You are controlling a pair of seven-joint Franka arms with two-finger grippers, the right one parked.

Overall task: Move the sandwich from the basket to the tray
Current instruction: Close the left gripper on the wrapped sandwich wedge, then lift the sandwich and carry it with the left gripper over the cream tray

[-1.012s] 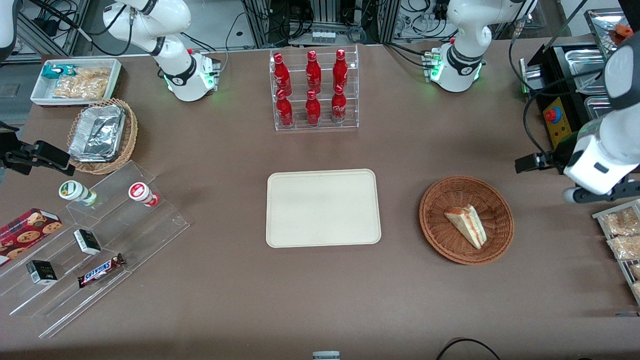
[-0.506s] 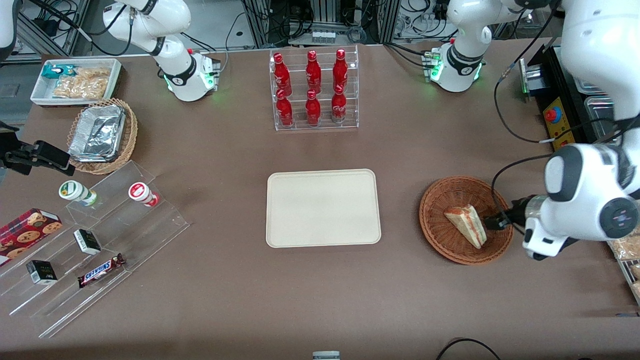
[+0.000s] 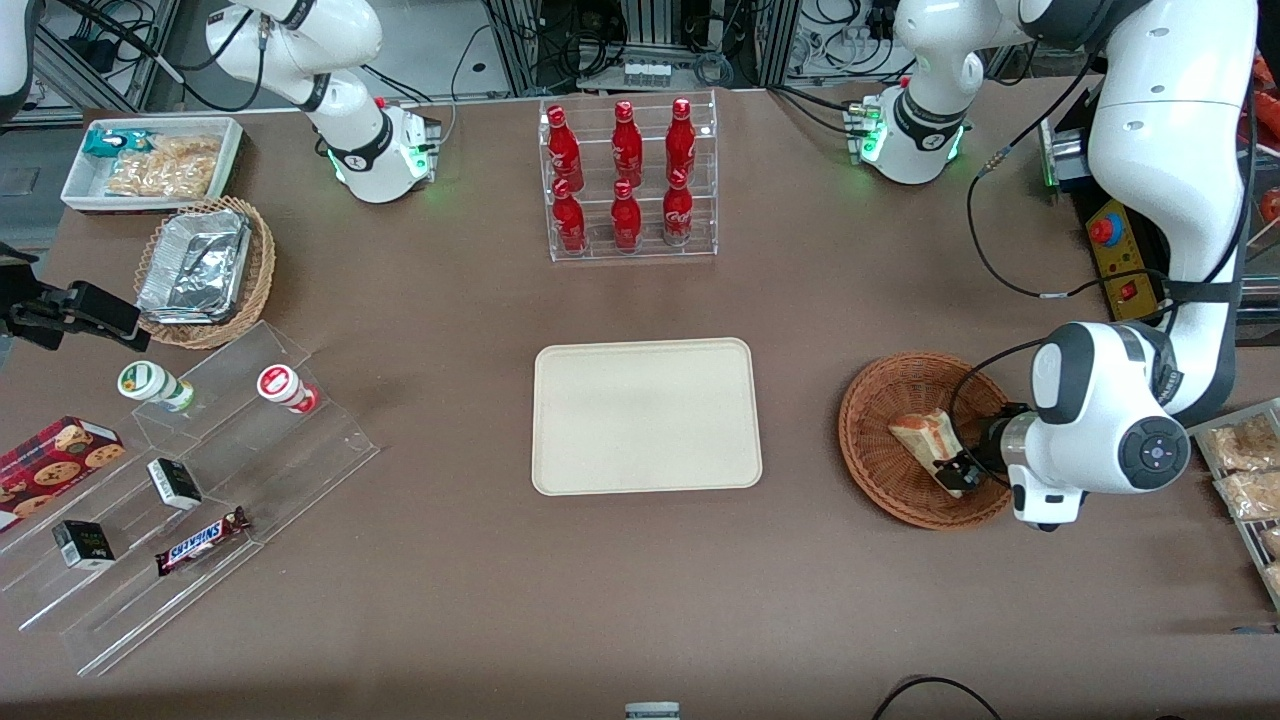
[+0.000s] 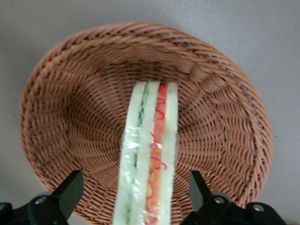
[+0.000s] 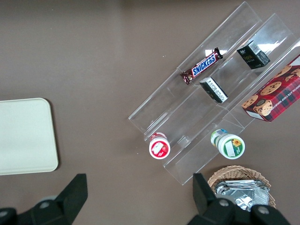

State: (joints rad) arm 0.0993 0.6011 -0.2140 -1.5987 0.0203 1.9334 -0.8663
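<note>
Front view: the sandwich lies inside the round brown basket, which sits on the tabletop toward the working arm's end. The cream tray sits bare beside the basket, nearer the middle of the tabletop and apart from it. The tool hangs low over the sandwich's pointed end, the end nearer the camera.

Left wrist view: the sandwich stands on its crust edge with its cut face up, showing green and red filling between pale bread under what looks like clear wrap. The tool is spread wide, one finger on each side of the wedge and clear of both bread faces.

The wedge is probably light, soft and easily crushed, and the wrap may be slick. The flat bread faces look like the best place to pinch, around the thicker middle, with gentle pressure so the layers do not slide apart.
</note>
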